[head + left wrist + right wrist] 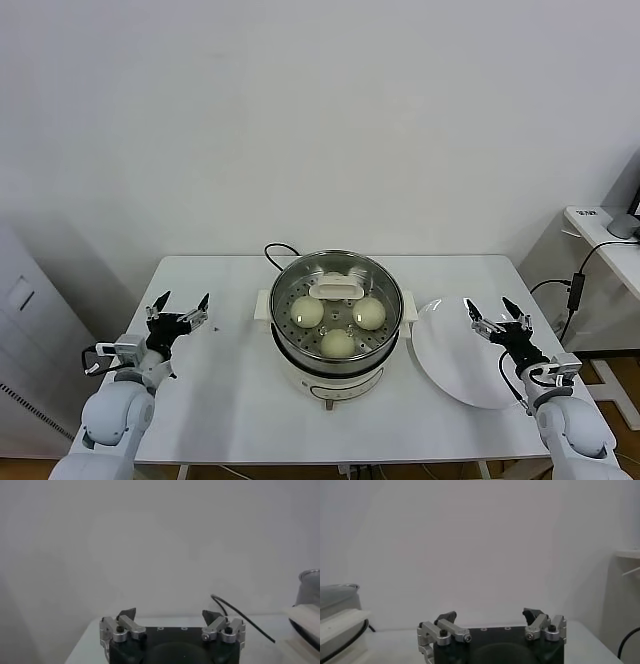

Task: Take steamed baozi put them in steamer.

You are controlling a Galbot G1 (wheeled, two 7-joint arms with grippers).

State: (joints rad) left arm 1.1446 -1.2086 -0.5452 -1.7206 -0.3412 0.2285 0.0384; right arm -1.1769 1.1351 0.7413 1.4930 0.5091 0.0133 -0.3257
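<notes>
The steamer point(337, 335) stands at the middle of the white table point(230, 400), a round steel pot on a cream base. Its two side handles point toward the robot's left and right, so its long axis runs across the table. A black cord point(278, 251) leaves it at the back, toward the wall. A glass lid point(336, 290) with a cream handle sits on the pot; the handle's long side also runs left to right.

Three buns point(338, 342) show through the lid on the perforated tray: one to the left, one to the right, one nearer the robot. They are round domes with no clear direction. Whether a fourth lies under the lid handle cannot be told.

A flat white plate point(450, 370) lies just beside the steamer on the robot's right.

The left gripper point(178, 309) hovers over the table's left part, well apart from the steamer, its fingers spread and holding nothing. The right gripper point(495, 313) hangs above the plate, fingers likewise apart and empty.
</notes>
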